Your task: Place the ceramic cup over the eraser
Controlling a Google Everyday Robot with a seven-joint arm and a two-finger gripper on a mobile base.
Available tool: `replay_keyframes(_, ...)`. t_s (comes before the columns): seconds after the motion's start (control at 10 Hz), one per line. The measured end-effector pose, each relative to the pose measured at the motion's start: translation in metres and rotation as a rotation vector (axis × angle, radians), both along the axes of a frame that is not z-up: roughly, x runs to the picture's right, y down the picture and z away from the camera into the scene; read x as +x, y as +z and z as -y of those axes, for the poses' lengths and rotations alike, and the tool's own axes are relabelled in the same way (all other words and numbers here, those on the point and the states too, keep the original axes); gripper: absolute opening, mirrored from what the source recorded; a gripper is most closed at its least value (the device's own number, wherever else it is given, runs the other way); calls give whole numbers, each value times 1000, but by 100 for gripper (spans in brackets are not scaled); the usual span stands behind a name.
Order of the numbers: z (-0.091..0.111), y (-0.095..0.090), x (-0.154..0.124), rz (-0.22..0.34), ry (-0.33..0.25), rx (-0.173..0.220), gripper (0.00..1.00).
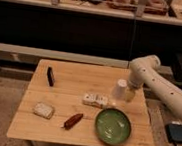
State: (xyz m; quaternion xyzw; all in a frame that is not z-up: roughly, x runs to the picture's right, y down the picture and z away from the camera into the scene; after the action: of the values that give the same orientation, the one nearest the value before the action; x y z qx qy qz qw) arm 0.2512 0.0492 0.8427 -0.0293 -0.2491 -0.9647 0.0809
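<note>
The gripper hangs low near the right edge of the surface, its fingers spread and holding nothing. It is just beside the ceramic cup, which stands upright there. The eraser sits well apart, near the far left corner. An off-centre closing could tip the tapered cup or let it slip; carried across, it may clip the white patterned box, and a careless lowering could knock the slim eraser aside
</note>
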Motion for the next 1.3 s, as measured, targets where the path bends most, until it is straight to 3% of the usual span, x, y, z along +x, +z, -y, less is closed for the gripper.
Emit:
replay_keyframes(0.8,4,-2,0,2,3,3,80)
replay_keyframes(0.9,14,-6,-2,13,16,12,80)
replay_keyframes(1.2,69,-33,-17,78,72,71,80)
replay_keyframes(1.3,76,-38,-17,97,92,76,80)
